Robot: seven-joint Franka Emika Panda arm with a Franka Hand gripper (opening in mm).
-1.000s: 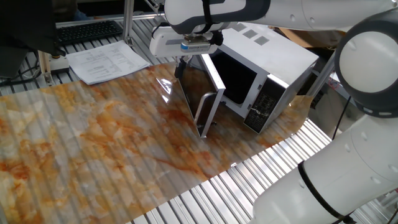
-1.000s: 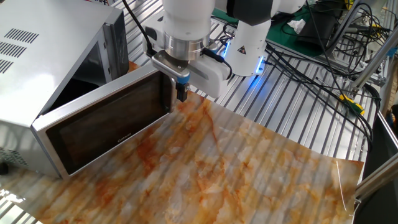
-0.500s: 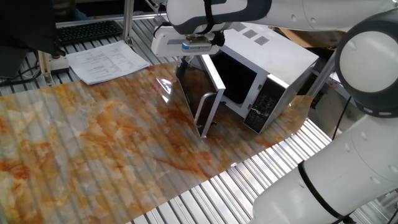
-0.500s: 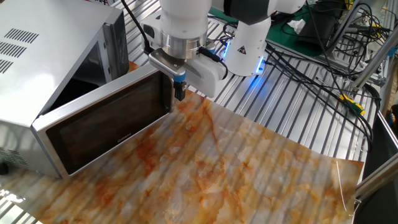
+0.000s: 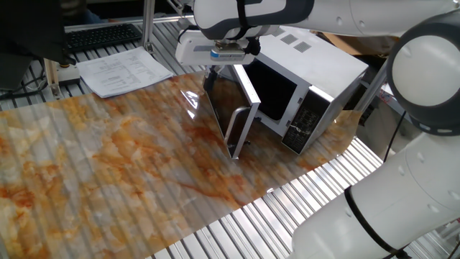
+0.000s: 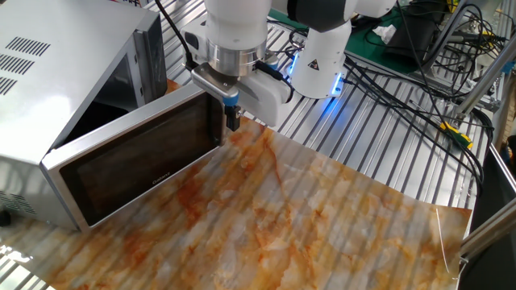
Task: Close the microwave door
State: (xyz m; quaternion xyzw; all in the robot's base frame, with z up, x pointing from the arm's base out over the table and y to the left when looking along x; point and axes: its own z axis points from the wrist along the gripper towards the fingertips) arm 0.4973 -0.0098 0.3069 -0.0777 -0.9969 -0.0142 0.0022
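Microwave door open, gripper at its free edge.

White microwave (image 5: 316,79) sits on the marble-patterned mat (image 5: 108,158) at an angle. Microwave door (image 6: 141,161) swung out well away from the cavity; its long axis runs horizontally, it stands upright on edge, and its dark glass faces the open mat. In the other fixed view the free end with the vertical bar handle (image 6: 216,122) points toward the robot base (image 6: 318,56). Gripper (image 6: 232,119) hangs pointing down just beside that handle end, on the outer side; fingers look close together and dark, can't tell if they're clamped or touching the door. Black button panel (image 5: 307,121) visible on the microwave front. Papers (image 5: 122,72) and keyboard (image 5: 100,34) lie beyond the mat.
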